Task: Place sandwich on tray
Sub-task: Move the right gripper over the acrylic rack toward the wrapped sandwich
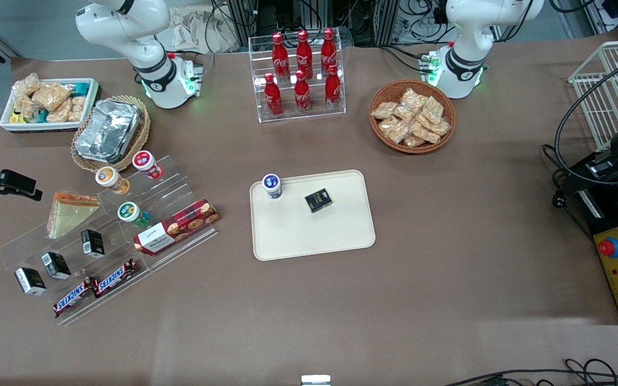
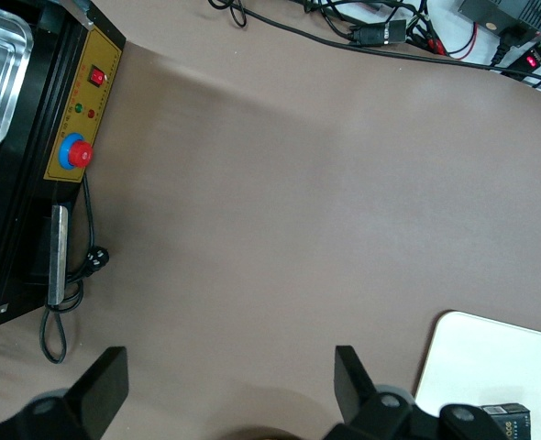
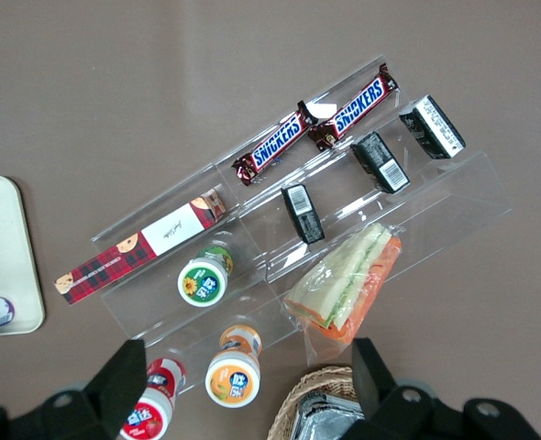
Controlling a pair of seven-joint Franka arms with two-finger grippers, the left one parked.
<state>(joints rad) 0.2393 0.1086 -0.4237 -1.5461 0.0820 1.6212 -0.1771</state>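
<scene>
Gripper (image 3: 243,380) hovers spread above the stepped acrylic rack (image 3: 454,197). Sandwich (image 3: 346,284) untouched; descend squarely, pinch across the wrapped wedge, then carry to tray (image 1: 336,236).

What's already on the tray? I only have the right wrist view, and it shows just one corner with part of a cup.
Observer: Two things: a blue-lidded cup and a small black box, both on the part of the tray farther from the front camera.
Operator: Any bare room for the sandwich?
Observer: Yes, the tray's half nearer the front camera is bare.
Operator: Where's my tool relative to the sandwich?
Observer: The tool, open, hangs at the working arm's end of the table, high above the sandwich and not touching it.
</scene>
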